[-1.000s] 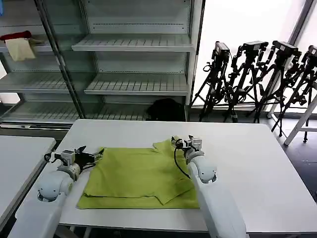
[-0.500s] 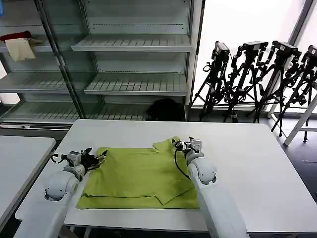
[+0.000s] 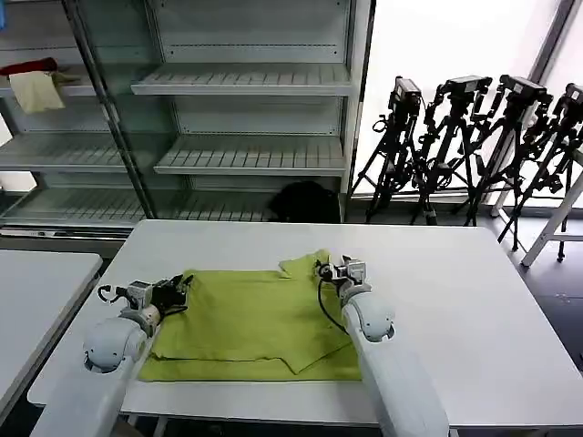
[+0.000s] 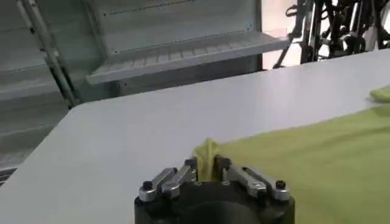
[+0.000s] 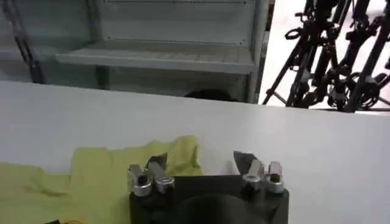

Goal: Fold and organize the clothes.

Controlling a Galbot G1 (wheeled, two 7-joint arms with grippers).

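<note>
A: Where's the lime-green short-sleeved cotton T-shirt [image 3: 250, 319]?
B: Lower centre of the frame, spread flat on the white rectangular table [image 3: 455, 300], a sleeve poking up toward the middle.
A: Left gripper [image 4: 206, 167]?
B: Lower left, at the shirt's left edge. Fingers narrow, pinching a raised fold of the green fabric.
A: Right gripper [image 5: 201, 167]?
B: Centre frame, at the sleeve near the shirt's top right. Fingers spread wide, gripping nothing; one sits above the sleeve, the other above bare table.
</note>
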